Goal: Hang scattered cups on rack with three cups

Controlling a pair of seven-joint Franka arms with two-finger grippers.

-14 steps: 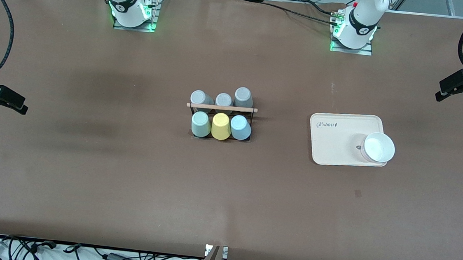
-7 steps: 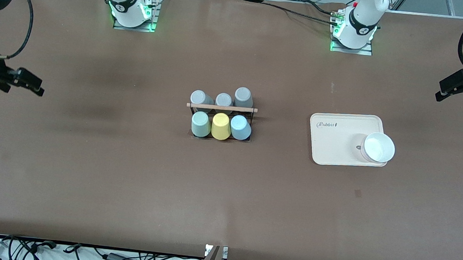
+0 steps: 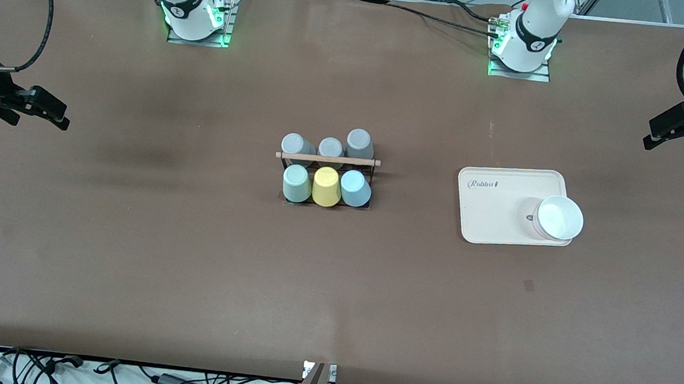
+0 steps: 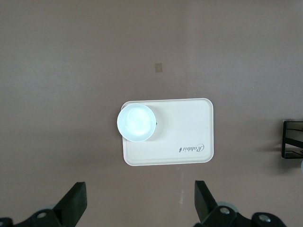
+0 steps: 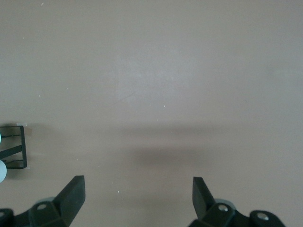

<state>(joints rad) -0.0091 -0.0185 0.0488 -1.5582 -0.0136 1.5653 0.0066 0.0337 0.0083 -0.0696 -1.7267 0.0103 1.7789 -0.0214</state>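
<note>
The black wire rack (image 3: 326, 175) with a wooden rod (image 3: 327, 159) across its top stands mid-table. The mint green cup (image 3: 296, 183), a yellow cup (image 3: 326, 186) and the light blue cup (image 3: 354, 188) sit upside down on its nearer pegs. Three grey cups (image 3: 331, 147) sit on the farther pegs. My right gripper (image 3: 61, 118) is open and empty over bare table at the right arm's end; it also shows in its wrist view (image 5: 137, 196), with the rack's end (image 5: 14, 146) at the edge. My left gripper (image 3: 648, 135) is open and empty at the left arm's end, and also shows in its wrist view (image 4: 139, 201).
A cream tray (image 3: 500, 198) lies between the rack and the left arm's end, with a white bowl (image 3: 560, 218) on its nearer corner. The left wrist view shows the tray (image 4: 189, 137), the bowl (image 4: 136, 123) and the rack's end (image 4: 292, 139).
My right gripper has moved in over the table's end and toward the robots' bases. The left arm, the cups and the rack have not moved.
</note>
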